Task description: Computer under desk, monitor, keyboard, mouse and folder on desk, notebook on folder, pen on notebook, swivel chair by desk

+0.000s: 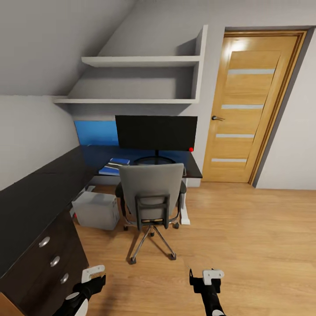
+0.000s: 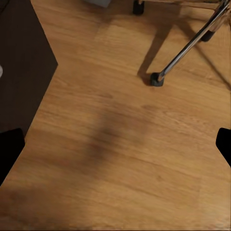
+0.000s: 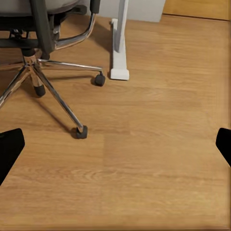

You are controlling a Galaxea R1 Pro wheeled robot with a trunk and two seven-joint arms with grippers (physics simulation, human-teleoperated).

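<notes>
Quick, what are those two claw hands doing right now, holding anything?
Left gripper: open, holding nothing, above the wooden floor.
Right gripper: open, holding nothing, above the same floor.

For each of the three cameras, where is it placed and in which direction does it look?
Head view: from the robot's head, forward and down at the swivel chair, monitor and desk; both pincers, left and right, show low.
Left wrist view: near the left pincer, down at the wooden floor; dark fingertips at the edges.
Right wrist view: near the right pincer, down at floor and chair base.
Shared: both wrist views catch the chair's chrome legs.
</notes>
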